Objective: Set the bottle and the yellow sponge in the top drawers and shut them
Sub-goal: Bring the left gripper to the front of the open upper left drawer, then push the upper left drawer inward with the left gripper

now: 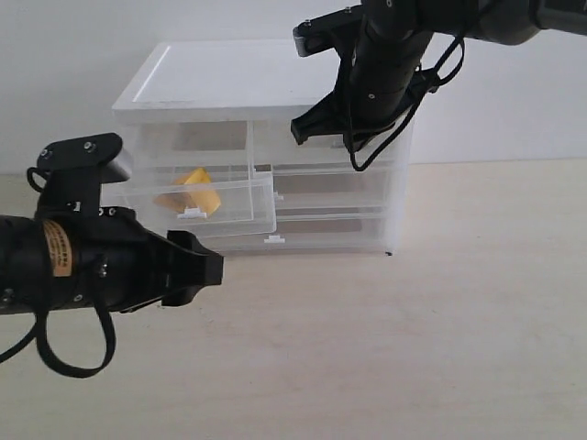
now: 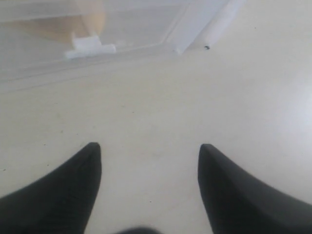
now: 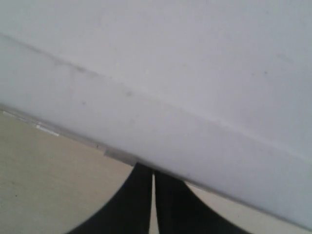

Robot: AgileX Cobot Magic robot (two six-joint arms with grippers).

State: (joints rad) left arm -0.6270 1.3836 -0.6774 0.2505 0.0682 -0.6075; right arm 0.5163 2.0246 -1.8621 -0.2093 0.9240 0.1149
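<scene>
Exterior view: the yellow sponge lies in the pulled-out left top drawer. Left wrist view: the left tool hangs released and empty over the surface. Right wrist view: the right tool is clenched, empty, at the cabinet edge.

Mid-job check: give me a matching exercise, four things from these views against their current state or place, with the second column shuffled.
Things:
1. yellow sponge
2. left gripper
3. right gripper
4. left top drawer

States:
A. pulled out
B. fingers shut together
C. lying inside a drawer
D. fingers spread apart, holding nothing

Pairs: 1-C, 2-D, 3-B, 4-A
</scene>
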